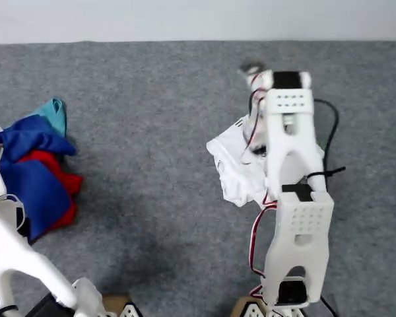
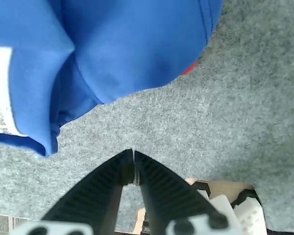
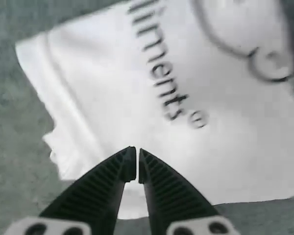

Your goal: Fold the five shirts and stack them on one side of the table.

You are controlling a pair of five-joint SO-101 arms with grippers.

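Note:
A crumpled white shirt (image 1: 234, 168) with dark print lies right of the table's middle. The right arm (image 1: 287, 132) stands over it. In the right wrist view my right gripper (image 3: 137, 164) is shut, its tips just above the white shirt (image 3: 137, 98) near one edge. I cannot tell whether cloth is pinched. At the far left sits a pile of a blue shirt (image 1: 26, 165), a red shirt (image 1: 63, 185) and a teal shirt (image 1: 53, 112). My left gripper (image 2: 133, 169) is shut and empty over bare carpet, just short of the blue shirt (image 2: 112, 49).
Grey carpet (image 1: 145, 132) covers the table, with open room between the pile and the white shirt. The left arm (image 1: 13, 257) rises from the front left corner. Both arm bases stand at the front edge. A black cable (image 1: 330, 125) loops beside the right arm.

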